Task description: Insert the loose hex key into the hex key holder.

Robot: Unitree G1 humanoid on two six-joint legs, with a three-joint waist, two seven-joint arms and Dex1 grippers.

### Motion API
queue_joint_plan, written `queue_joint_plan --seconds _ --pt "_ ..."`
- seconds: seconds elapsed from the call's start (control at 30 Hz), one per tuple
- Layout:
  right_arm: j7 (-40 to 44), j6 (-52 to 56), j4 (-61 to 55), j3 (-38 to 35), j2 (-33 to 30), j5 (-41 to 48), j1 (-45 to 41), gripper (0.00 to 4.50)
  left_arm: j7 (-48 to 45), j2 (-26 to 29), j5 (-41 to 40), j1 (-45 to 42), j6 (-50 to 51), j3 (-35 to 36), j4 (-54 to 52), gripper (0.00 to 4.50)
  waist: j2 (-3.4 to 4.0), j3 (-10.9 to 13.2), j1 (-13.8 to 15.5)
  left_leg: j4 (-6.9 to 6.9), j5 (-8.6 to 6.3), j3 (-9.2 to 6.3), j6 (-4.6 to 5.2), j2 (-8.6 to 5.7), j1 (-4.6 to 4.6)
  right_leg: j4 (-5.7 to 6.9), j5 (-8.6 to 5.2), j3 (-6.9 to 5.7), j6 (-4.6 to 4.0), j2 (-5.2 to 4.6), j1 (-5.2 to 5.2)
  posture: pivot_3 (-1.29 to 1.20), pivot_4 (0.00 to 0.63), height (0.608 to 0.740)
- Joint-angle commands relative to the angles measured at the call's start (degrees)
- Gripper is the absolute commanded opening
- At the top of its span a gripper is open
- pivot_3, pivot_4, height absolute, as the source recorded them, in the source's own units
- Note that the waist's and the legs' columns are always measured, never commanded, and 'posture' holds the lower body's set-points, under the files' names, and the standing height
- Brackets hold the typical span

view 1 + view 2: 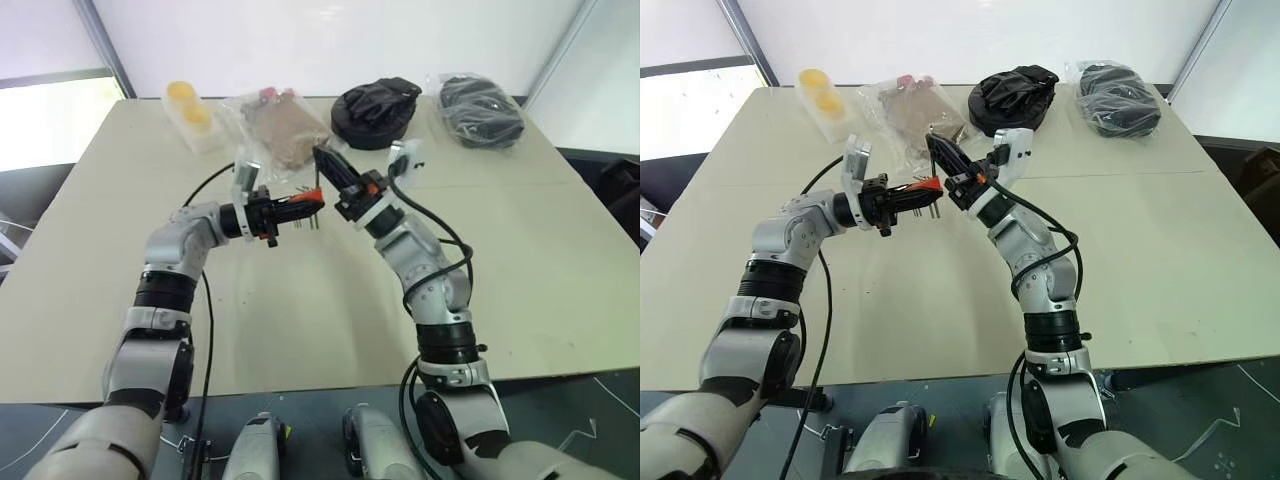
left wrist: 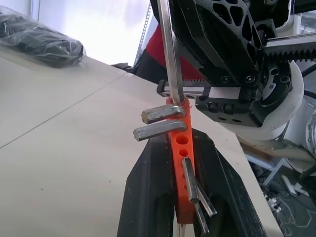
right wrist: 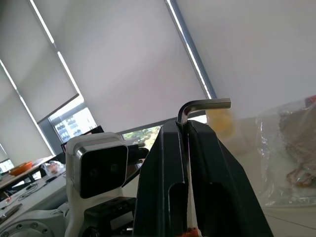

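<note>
1. My left gripper [image 2: 181,197] is closed on the hex key holder [image 2: 181,163], clamping the orange block between both black fingers [image 2: 148,197]. It holds the holder above the middle of the beige table [image 1: 300,330], not touching the surface.
2. Several short grey keys [image 2: 160,122] stick out of the holder's sides; two of its holes show empty.
3. My right gripper [image 3: 186,129] is closed on the loose hex key [image 3: 205,105]. The long shank is pinched between the fingers, and the short bent end stands out past the fingertips.
4. In the left wrist view, the shank [image 2: 170,49] of the loose hex key runs straight down to the top end of the holder and meets it there. How far it has entered a hole, I cannot tell.
5. In the head views, the two grippers meet tip to tip above the table, the right gripper [image 1: 330,165] angled in from the right.
6. Along the far edge of the table lie a clear container with yellow contents [image 1: 190,112], a clear bag of brown items [image 1: 280,130], a black pouch [image 1: 378,108] and a bagged black bundle [image 1: 482,108].
</note>
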Motion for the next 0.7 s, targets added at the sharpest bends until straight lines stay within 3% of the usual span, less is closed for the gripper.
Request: queue_joint_plan --seconds 0.03,0.7 --pt "1.23 1.54 -1.08 0.34 -1.60 0.62 -0.09 0.05 -0.32 0.25 -1.98 -1.75 -1.77 2.64 -1.52 0.00 0.00 0.00 0.00 0.00 0.00 0.00 0.00 0.00 0.00 0.00 0.00 0.00 0.00 0.00 0.00 0.00 0.150 0.740" --pt "5.56 7.38 -2.50 1.61 -6.55 1.82 1.17 0.05 -2.23 1.47 1.41 -3.69 -6.89 1.14 -1.54 0.00 0.00 0.00 0.05 0.01 0.00 0.01 0.00 -0.01 0.00 0.00 0.00 0.00 0.00 0.00 0.00 0.00 0.150 0.740"
